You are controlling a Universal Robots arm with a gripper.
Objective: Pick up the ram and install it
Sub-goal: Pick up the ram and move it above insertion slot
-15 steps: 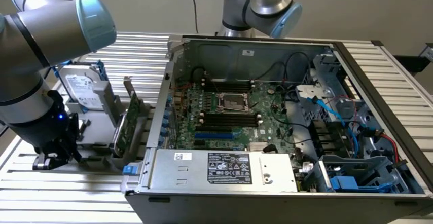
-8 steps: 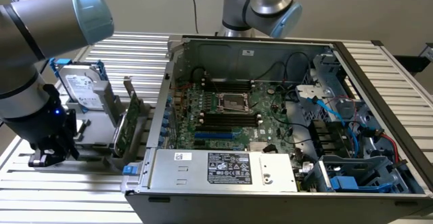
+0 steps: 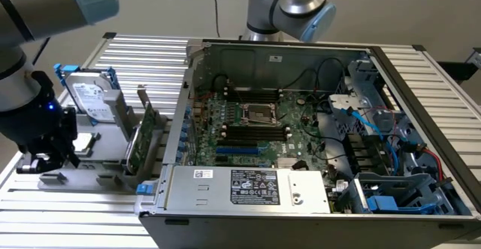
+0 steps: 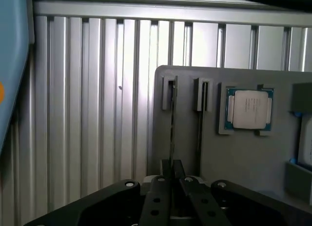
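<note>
In the wrist view the black two-fingered hand [image 4: 172, 171] is closed down to a sliver, its fingers [image 4: 157, 196] lying against either face of the ram [image 4: 172, 118], a long, thin, dark stick seen edge-on. The ram is held upright on edge just above a narrow slot of a flat grey plastic tray [image 4: 243, 162], its far end over a small grey bracket; its chips and colour cannot be made out from this angle, and its near end is hidden between the fingers. Just beside it runs a second narrow slot [image 4: 201, 123], and I cannot tell whether that one holds anything; farther along the tray a square silver CPU chip [image 4: 248, 109] lies in its own recess. The tray rests on a ribbed, silvery aluminium worktop [image 4: 97, 113].

In the exterior view the hand [image 3: 45, 159] is low over the tray at the exterior view's left, its dark bulk covering that corner; past it a large green expansion card [image 3: 143, 136] and a silver hard drive [image 3: 92, 97] stand on edge. Well apart, towards the exterior view's right, an open grey computer case [image 3: 421, 119] lies on its side, showing a green motherboard [image 3: 301, 125] with black memory slots [image 3: 255, 130]; a pale wall closes the room behind.
</note>
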